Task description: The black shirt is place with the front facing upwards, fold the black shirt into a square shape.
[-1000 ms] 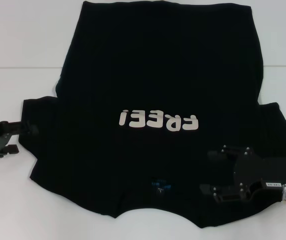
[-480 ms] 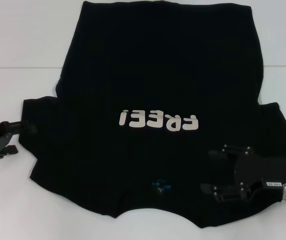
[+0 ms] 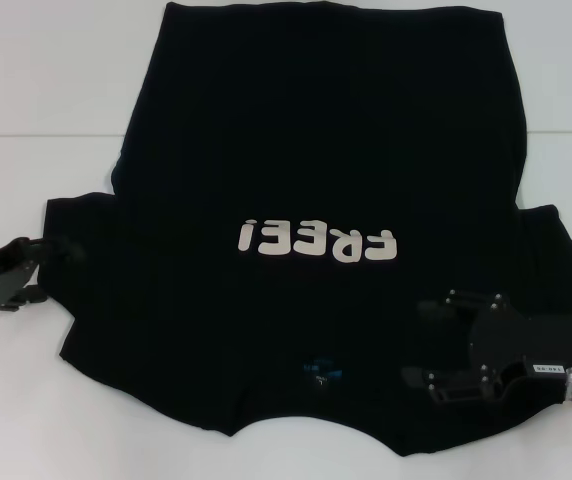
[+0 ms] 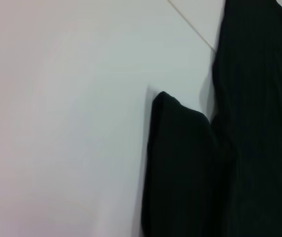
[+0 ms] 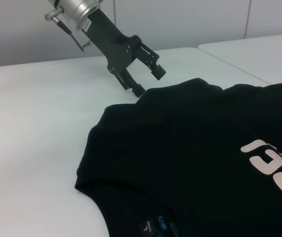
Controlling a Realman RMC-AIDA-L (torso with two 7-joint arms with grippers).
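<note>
The black shirt (image 3: 316,140) lies flat and front up on the white table, with its cream "FREE!" lettering (image 3: 316,241) mid-shirt and its small blue neck label (image 3: 321,372) at the near edge. My left gripper (image 3: 51,272) is open at the outer edge of the shirt's left sleeve (image 3: 91,270). The right wrist view shows this gripper (image 5: 146,80) with one finger touching the sleeve edge (image 5: 151,94). My right gripper (image 3: 428,341) is open and sits over the shirt's right shoulder area. The left wrist view shows only the sleeve (image 4: 180,163), part of the shirt's body and the table.
The white table (image 3: 46,100) has bare surface to the left of the shirt and along the near edge. A seam line (image 3: 36,136) crosses the table. The shirt's hem reaches the far edge of the head view.
My left gripper has shifted slightly right, closer to the left sleeve edge. The right gripper and the shirt have not moved.
</note>
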